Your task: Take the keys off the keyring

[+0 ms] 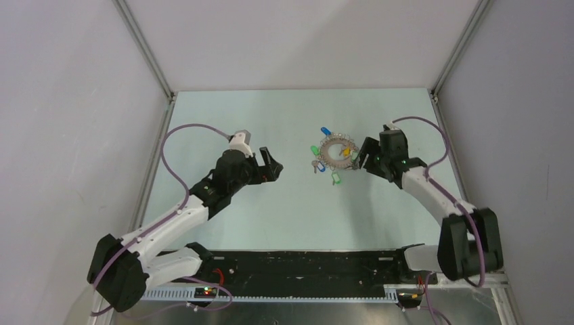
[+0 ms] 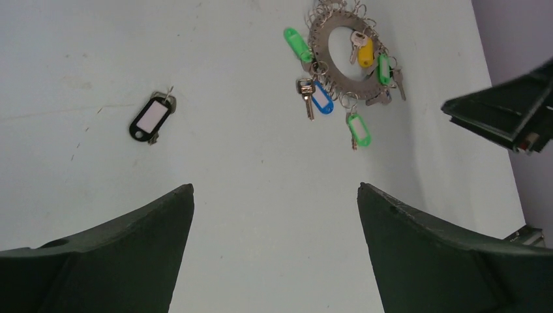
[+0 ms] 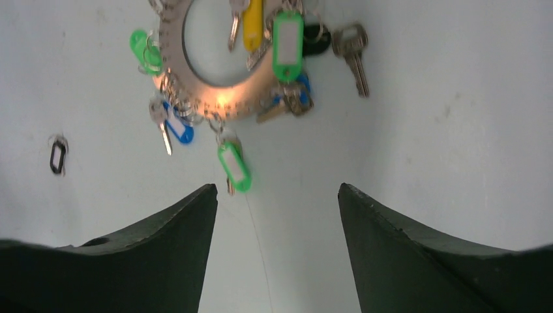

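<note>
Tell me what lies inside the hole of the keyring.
Inside the hole of the keyring lie a yellow tag and one small silver key, both reaching in from the rim. The rest shows the table. Whatever is beneath the tag is covered.

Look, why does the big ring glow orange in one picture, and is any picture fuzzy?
Right wrist view: an orange glare sits on the near edge of the keyring, its light source unseen, and everything looks slightly blurred. Left wrist view: sharp, the ring plain grey, no glow. Top view: evenly lit and sharp.
</note>
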